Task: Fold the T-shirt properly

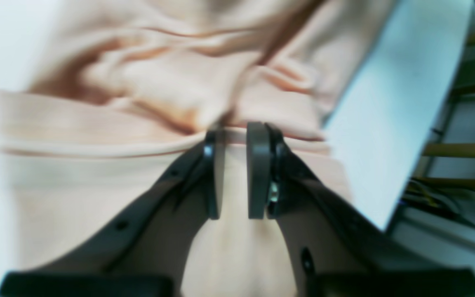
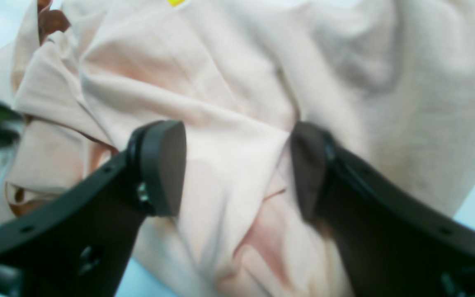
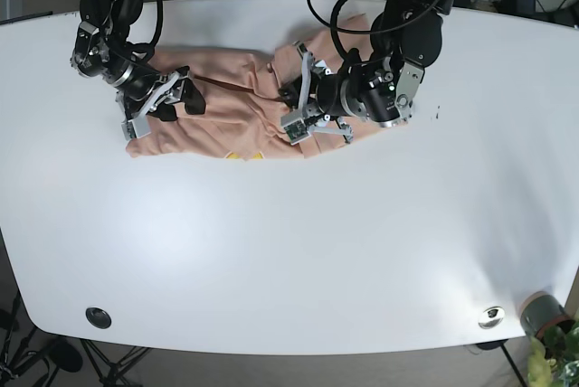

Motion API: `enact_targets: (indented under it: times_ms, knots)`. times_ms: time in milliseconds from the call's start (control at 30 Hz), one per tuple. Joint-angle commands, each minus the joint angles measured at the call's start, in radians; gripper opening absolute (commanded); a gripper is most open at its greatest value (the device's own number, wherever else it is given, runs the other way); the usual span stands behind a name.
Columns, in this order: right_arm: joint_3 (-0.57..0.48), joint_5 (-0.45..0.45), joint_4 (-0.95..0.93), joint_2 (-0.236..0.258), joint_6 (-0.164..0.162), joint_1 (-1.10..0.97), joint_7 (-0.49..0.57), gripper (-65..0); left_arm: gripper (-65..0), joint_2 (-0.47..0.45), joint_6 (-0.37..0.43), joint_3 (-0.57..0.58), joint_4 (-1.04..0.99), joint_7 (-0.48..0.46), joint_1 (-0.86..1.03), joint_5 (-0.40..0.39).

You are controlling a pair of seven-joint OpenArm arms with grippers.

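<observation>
The peach T-shirt (image 3: 231, 120) lies crumpled in a long band across the far half of the white desk (image 3: 289, 242), stretching sideways between the two arms. A small yellow mark shows on its near edge, about mid-length.

The left gripper (image 1: 235, 173) sits low over the middle of the shirt in the base view. In the left wrist view its jaws stand nearly together, with only a narrow slot between the two flat pads (image 1: 258, 169). A smooth strip of fabric runs through that slot, and a hemmed edge crosses just past the fingertips, with bunched folds piled beyond it. Whether the pads actually pinch the cloth cannot be told; the picture is blurred and the strip may simply lie under them. The edge of the desk shows to the right of the cloth in that view.

The right gripper (image 2: 237, 169) is over one end of the shirt, on the left of the base view. Its jaws stand wide apart and hold nothing. In the right wrist view a creased fold of fabric lies in the gap between them, with more wrinkled cloth spreading beyond on both sides; the fingertips (image 2: 165, 165) appear close above the cloth, though contact cannot be made out.
</observation>
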Motion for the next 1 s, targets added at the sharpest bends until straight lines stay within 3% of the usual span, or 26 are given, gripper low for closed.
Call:
enact_targets:
  times_ms: [0,200,433,667,967]
  knots:
    - [0.000,-0.017,0.008,0.008,-0.008,0.002,-0.025,-25.8,-57.2,-0.025,-0.023,-0.002,0.097,-0.012,-0.012,-0.019]
    - [0.000,-0.017,0.008,0.008,-0.008,0.002,-0.025,-25.8,-57.1,-0.050,-0.023,-0.011,0.213,-0.007,0.040,-0.013]
    - [0.000,-0.017,0.008,0.008,-0.008,0.013,-0.025,-25.8,-56.9,-0.132,-0.023,-0.060,0.212,-0.012,0.120,-0.018]
    - [0.000,-0.017,0.008,0.008,-0.008,0.014,-0.025,-25.8,-56.9,-0.169,-0.023,-0.187,0.210,-0.015,0.211,-0.012]
    - [0.000,-0.012,0.006,0.006,-0.008,0.014,-0.025,-25.8,-56.9,-0.228,-0.023,-0.180,0.106,-0.015,0.221,-0.007]
